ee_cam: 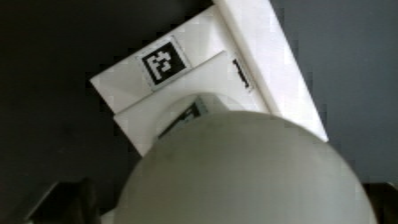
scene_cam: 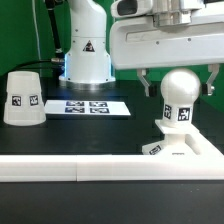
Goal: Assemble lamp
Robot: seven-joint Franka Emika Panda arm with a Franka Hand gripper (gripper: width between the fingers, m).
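The round-headed white bulb [scene_cam: 180, 92] stands upright on the flat square base [scene_cam: 190, 150] at the exterior view's right. My gripper [scene_cam: 179, 82] is open. It hangs over the bulb with one finger on each side of the bulb's head, and a small gap shows on both sides. In the wrist view the bulb's head [ee_cam: 240, 165] fills the near part of the picture, with the tagged base [ee_cam: 178, 65] beyond it. Two dark fingers show at the edges. The cone shade [scene_cam: 22, 98] stands on the table at the exterior view's left, apart from the rest.
The marker board [scene_cam: 88, 106] lies flat in the middle of the black table. A long white rail [scene_cam: 70, 168] runs along the front edge. The arm's white pedestal [scene_cam: 88, 50] stands behind the marker board.
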